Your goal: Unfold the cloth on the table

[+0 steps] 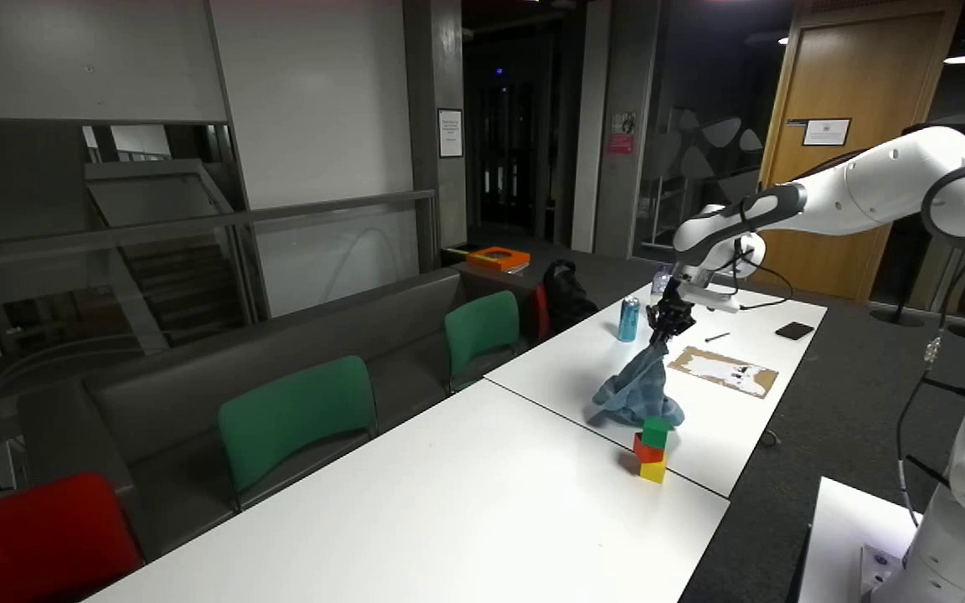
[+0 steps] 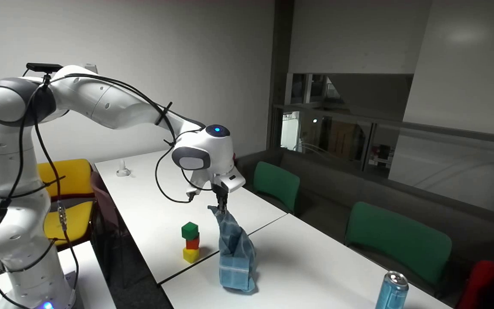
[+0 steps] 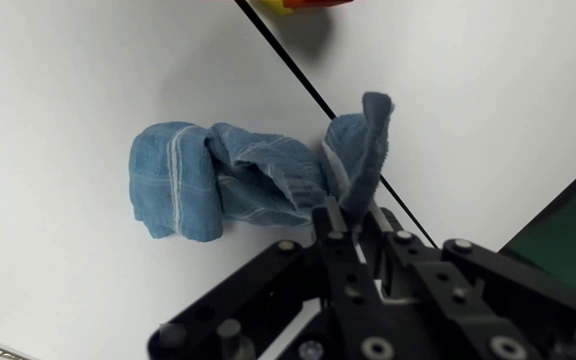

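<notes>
The teal-blue cloth hangs bunched from my gripper, its lower part resting on the white table. In an exterior view the cloth stands as a narrow upright column under my gripper, with one corner poking out at the fingertips. Seen from the wrist, a strip of the cloth rises between the fingers of my gripper, which stand only a little apart around it. The rest lies crumpled and folded to the left, white stripes showing. Its inner folds are hidden.
A stack of green, red and yellow blocks stands close beside the cloth, near the table seam. Farther off are a blue can, a cardboard-edged sheet, a pen and a black phone. Green chairs line one side.
</notes>
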